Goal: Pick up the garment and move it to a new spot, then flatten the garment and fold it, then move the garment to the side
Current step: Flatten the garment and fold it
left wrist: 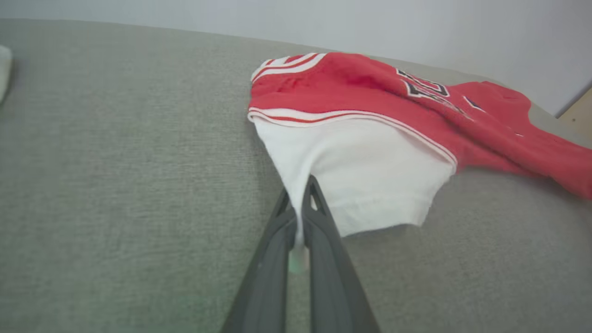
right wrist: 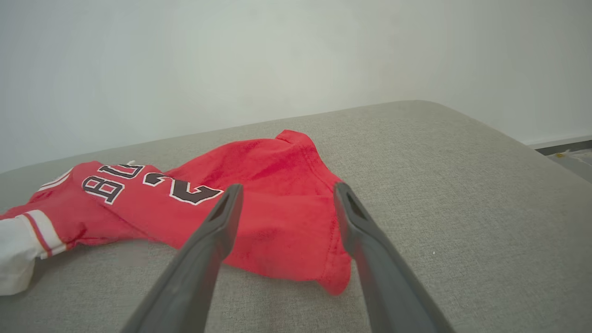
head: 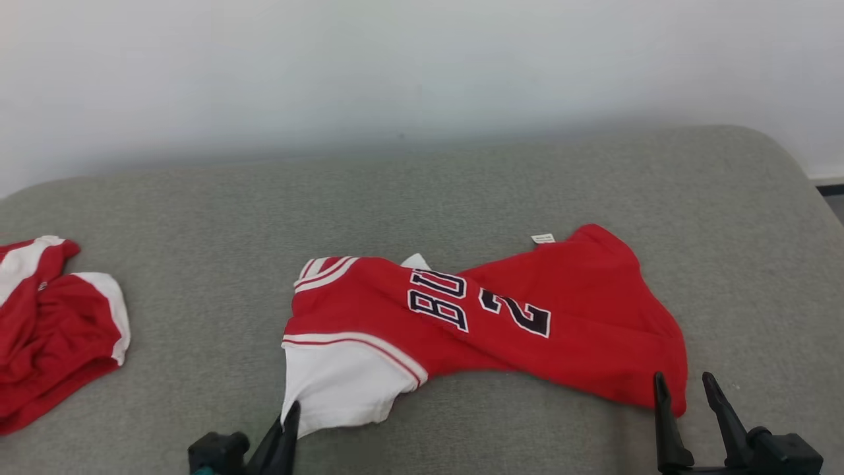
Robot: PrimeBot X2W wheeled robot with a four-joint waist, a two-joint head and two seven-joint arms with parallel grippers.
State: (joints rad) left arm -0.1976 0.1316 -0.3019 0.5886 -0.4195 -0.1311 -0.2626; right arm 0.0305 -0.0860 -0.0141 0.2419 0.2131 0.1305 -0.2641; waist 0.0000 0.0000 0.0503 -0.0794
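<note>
Seemingly early: left gripper [left wrist: 299, 203] is pinching a white corner of the garment [head: 580, 310]; right gripper [head: 684, 379] is hovering spread by its red hem; flattening and folding are pending.

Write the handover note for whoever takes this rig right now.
Left hand: shut on the white sleeve of the red-and-white fabric jersey with black lettering.
Right hand: open, near the jersey's red hem corner, not gripping.
Jersey: lying twisted on the grey cushioned surface; a second red-and-white garment bunched at the far left.
Done: left grip only.
Left: right grip, lift, move, flatten, fold, set aside.
</note>
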